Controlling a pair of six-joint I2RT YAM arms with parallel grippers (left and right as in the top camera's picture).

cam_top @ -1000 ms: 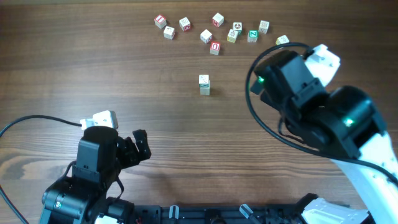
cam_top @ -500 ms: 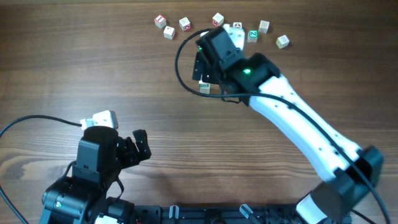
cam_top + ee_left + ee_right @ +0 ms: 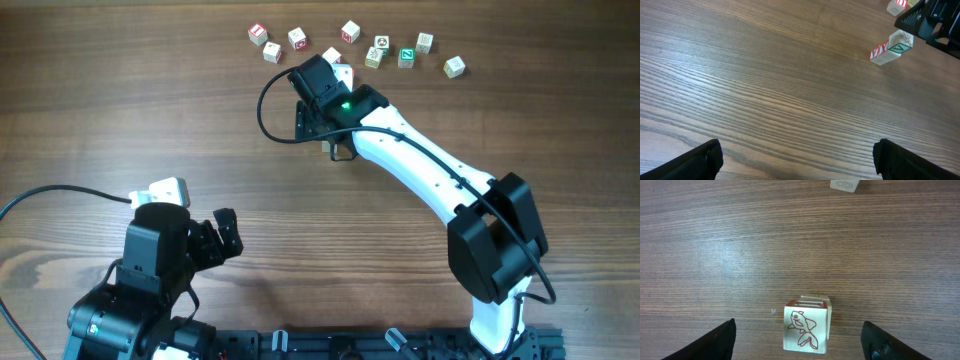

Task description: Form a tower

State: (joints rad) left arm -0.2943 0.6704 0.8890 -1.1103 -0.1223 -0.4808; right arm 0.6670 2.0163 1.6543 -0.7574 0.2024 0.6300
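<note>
The tower is a short stack of pale cubes; in the right wrist view I look down on its top cube, which has a red fish drawn on it. My right gripper is open, with one finger on each side of that cube and a gap on both sides. In the left wrist view the tower shows red and teal print, right beside the black right gripper. In the overhead view the right gripper hides the tower. My left gripper stays open near the front left, with nothing between its fingers.
Several loose cubes with red or green print lie in a row at the back of the wooden table, just behind the right gripper. One of them shows at the top of the right wrist view. The right arm crosses the table's middle diagonally.
The right arm swung from the right side to the left and now sits over the tower. Its jaws have narrowed a little. The left arm has not moved.
</note>
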